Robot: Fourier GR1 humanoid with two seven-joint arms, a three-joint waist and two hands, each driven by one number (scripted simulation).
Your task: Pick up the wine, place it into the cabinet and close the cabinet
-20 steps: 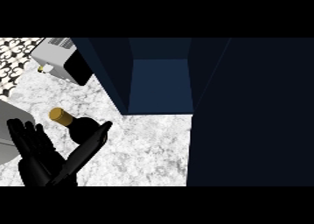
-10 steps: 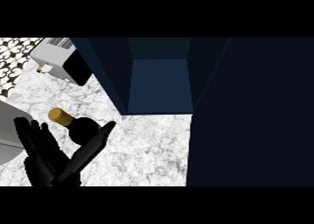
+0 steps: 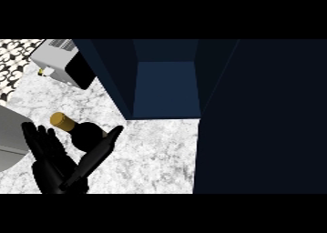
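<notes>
Since the earlier frame, the wine (image 3: 82,132) has stayed put and the hand (image 3: 53,168) has shifted only slightly to the right in the lower left of the frame. Which hand it is, I cannot tell. Its fingers (image 3: 39,141) are straight on the bottle's left, the thumb (image 3: 98,152) on its right. The cabinet (image 3: 166,86) stands open at the upper middle, above the marble counter (image 3: 152,154). A white appliance (image 3: 65,63) sits at the upper left.

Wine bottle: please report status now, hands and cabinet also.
Left hand open, fingers and thumb either side of wine bottle, not closed on it. Right hand not in view. Bottle upright on counter. Cabinet open, path unobstructed.
</notes>
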